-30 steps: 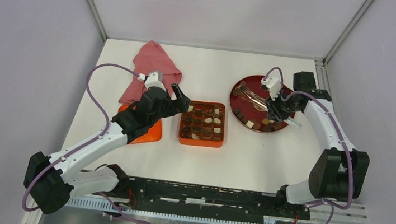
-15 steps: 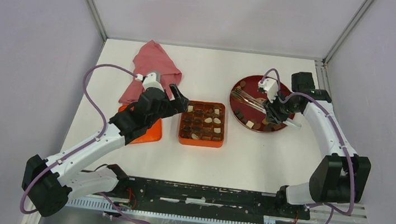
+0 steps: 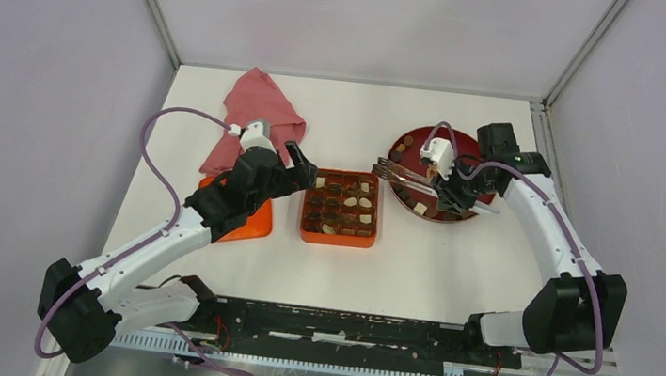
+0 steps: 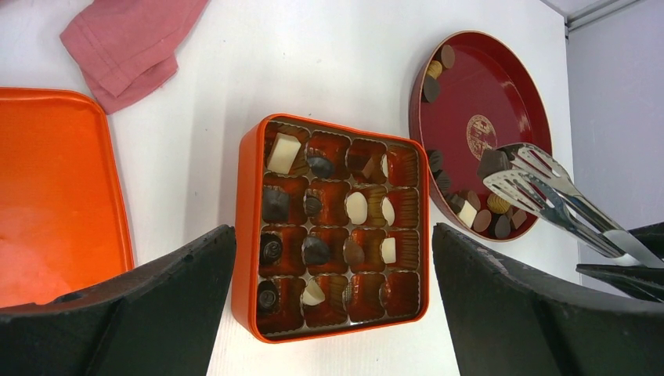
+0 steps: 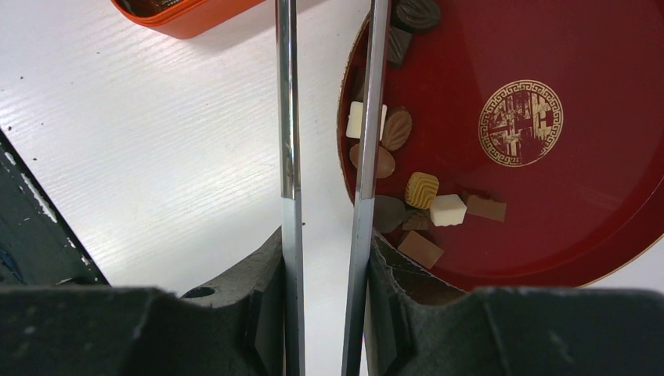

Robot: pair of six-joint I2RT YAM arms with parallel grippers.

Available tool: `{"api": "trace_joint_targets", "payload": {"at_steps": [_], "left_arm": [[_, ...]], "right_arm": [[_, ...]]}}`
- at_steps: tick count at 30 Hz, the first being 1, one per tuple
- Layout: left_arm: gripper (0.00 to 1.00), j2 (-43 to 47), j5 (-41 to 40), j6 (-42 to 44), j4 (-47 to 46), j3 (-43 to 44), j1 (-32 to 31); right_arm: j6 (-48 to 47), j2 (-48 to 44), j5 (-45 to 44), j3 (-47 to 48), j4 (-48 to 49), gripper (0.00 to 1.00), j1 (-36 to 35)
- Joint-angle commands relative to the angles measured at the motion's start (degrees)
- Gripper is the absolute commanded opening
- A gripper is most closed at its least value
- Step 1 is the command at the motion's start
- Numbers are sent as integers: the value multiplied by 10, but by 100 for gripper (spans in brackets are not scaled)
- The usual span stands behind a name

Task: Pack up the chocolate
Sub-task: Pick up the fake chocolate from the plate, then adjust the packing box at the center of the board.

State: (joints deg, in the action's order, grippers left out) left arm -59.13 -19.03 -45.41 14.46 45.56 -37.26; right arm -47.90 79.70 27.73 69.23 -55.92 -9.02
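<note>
Chocolate pieces [image 4: 356,207] fill several cells of the orange gridded box [image 3: 341,208]; more chocolate [image 5: 423,188] lies along the near-left rim of the dark red plate [image 5: 579,180]. My left gripper [image 4: 333,258] is open above the box's back left corner, a finger on each side. My right gripper [image 5: 325,243] is shut on metal tongs [image 5: 288,117], which reach left over the plate's rim [image 3: 402,172]. In the left wrist view a dark brown piece [image 4: 492,162] sits at the tong tips [image 4: 517,176]; whether it is gripped I cannot tell.
The orange lid [image 3: 254,222] lies left of the box, partly under my left arm. A pink cloth [image 3: 257,113] is bunched at the back left. Pale grey walls close in the table at the back and both sides.
My right arm has swung the tongs left, from over the plate's left part to just past its left rim, nearer the box. The left arm has barely moved.
</note>
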Motion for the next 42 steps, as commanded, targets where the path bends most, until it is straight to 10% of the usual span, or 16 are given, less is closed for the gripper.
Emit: {"api": "trace_joint_targets", "payload": {"at_steps": [1, 42], "left_arm": [[100, -1, -10, -8, -8, 15, -2], [100, 19, -22, -4, 11, 20, -1]], "right_arm": [[-21, -27, 17, 8, -9, 0, -8], [-52, -48, -3, -1, -36, 0, -48]]}}
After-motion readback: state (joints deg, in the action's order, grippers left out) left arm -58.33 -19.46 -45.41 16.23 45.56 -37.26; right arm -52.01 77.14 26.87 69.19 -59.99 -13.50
